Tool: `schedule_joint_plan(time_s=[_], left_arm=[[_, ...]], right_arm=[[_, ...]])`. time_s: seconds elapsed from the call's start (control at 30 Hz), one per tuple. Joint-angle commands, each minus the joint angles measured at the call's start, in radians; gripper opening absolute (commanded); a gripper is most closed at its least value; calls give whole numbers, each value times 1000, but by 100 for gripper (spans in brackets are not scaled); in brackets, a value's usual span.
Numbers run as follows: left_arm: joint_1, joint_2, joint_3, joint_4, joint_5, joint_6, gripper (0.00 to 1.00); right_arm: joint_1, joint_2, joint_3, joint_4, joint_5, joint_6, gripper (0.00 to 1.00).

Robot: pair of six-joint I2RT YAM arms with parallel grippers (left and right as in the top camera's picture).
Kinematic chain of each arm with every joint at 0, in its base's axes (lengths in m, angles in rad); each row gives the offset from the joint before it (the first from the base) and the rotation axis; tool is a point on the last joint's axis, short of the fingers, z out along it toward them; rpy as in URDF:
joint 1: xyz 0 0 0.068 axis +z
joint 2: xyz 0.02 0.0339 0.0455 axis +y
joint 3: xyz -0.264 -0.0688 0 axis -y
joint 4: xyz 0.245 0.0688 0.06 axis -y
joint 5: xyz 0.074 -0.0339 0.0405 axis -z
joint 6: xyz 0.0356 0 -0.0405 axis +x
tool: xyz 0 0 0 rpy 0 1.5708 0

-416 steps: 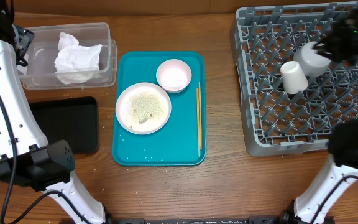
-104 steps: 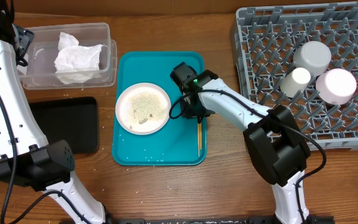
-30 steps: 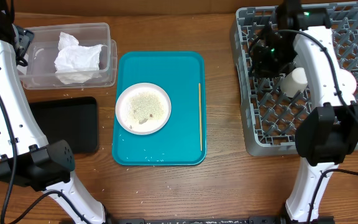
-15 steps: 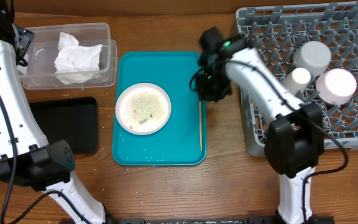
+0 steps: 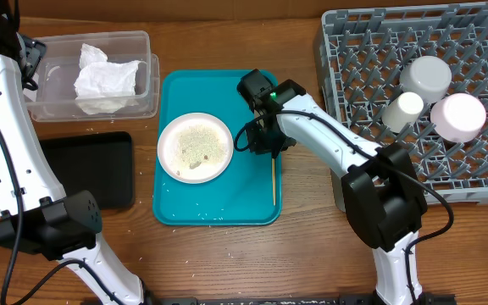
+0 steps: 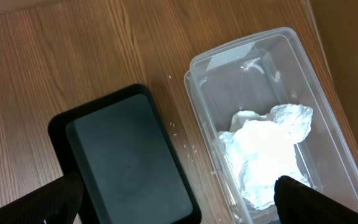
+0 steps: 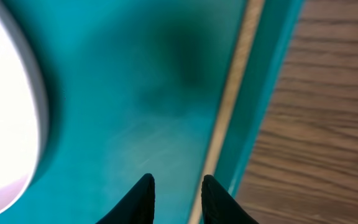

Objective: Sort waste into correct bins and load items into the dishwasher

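Wooden table (image 5: pixel 227 254), teal tray (image 5: pixel 219 203); chopstick (image 5: pixel 272 182) lying front-to-back along right rim. Seen only up close: right gripper (image 7: pixel 178 199) narrowly parted just above it. Left gripper (image 6: pixel 179 205) spread wide.

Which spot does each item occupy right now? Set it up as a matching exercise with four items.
Items: 1 plate; 2 chopstick; 3 tissue; 4 pink bowl.
Places: A in the dish rack; B in the clear container; C at the right edge of the teal tray; D on the left half of that tray.
Pairs: 1-D, 2-C, 3-B, 4-A.
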Motion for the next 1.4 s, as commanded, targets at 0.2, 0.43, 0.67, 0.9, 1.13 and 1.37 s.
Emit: schedule_joint_plan(time_s=[0.2,0.43,0.67,0.9,1.13,1.37], left_arm=[[-6,9,-1,1,-19,-10,100],[-6,9,-1,1,-19,-9,100],[-6,9,-1,1,-19,-9,100],[-6,9,-1,1,-19,-10,100],[-6,9,-1,1,-19,-9,100],[-6,9,-1,1,-19,-9,100]], right_arm=[[2,14,-7,30,62,23,28],[4,67,-9,36,43,37,27],[2,103,-13,33,43,37,27],[3,122,-14,21,9,38,8],[15,155,-11,17,-23,41,4],[-47,118,229,-164,-17,32,4]])
